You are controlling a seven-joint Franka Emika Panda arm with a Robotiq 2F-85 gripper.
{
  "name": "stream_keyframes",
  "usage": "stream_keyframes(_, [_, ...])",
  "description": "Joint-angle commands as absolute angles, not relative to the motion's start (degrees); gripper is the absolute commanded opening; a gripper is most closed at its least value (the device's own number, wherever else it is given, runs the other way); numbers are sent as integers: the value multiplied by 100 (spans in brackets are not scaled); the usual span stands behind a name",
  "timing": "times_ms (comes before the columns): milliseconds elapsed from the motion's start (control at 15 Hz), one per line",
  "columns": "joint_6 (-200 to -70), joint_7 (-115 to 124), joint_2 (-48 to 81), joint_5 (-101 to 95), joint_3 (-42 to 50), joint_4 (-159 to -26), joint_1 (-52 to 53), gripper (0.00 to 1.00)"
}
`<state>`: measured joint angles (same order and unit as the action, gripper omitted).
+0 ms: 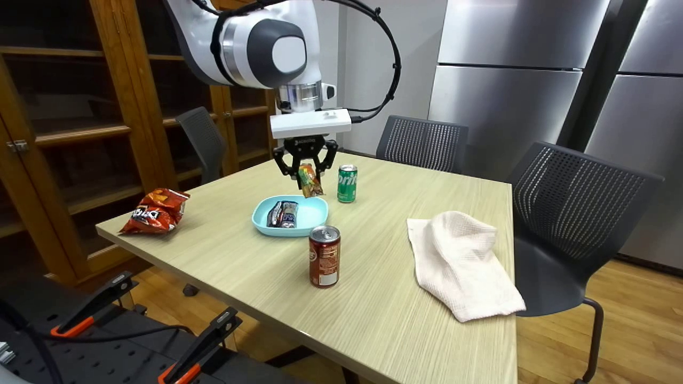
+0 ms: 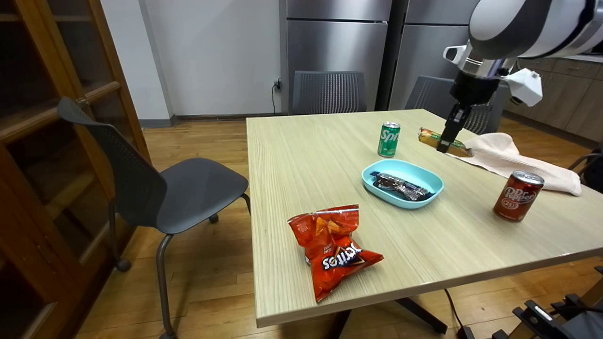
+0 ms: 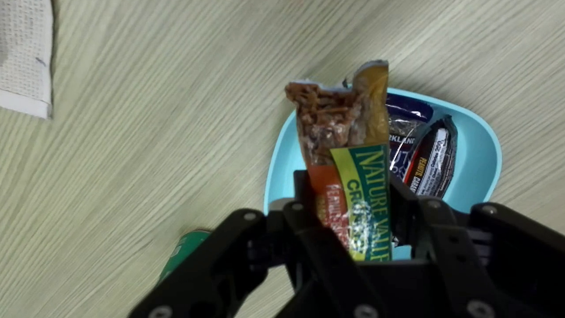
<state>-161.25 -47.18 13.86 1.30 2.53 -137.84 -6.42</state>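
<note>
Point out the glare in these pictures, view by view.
Wrist view: glare speckles the granola bar, breaking up some lettering; in an exterior view, pale sheen on the steel refrigerator; in an exterior view, glints on the silvery wrapper inside the blue tray.

The elongated orange-and-green bar wrapper [image 3: 348, 185] is glossy, creased plastic film. The black two-finger gripper [image 1: 309, 181] appears matt. The turquoise rounded plastic tray [image 3: 476, 165] is smooth. The pale rectangular table [image 1: 379, 245] shows wood grain; the crumpled pale-pink cloth [image 1: 461, 266] is rough, waffle-textured.
</note>
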Motion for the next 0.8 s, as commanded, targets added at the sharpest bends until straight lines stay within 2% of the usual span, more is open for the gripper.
stream_keyframes(0, [-16081, -4457, 1996, 248, -25, -13184, -827, 16])
stream_keyframes(733, [-16053, -3708, 3023, -56, -126, -12401, -883, 16])
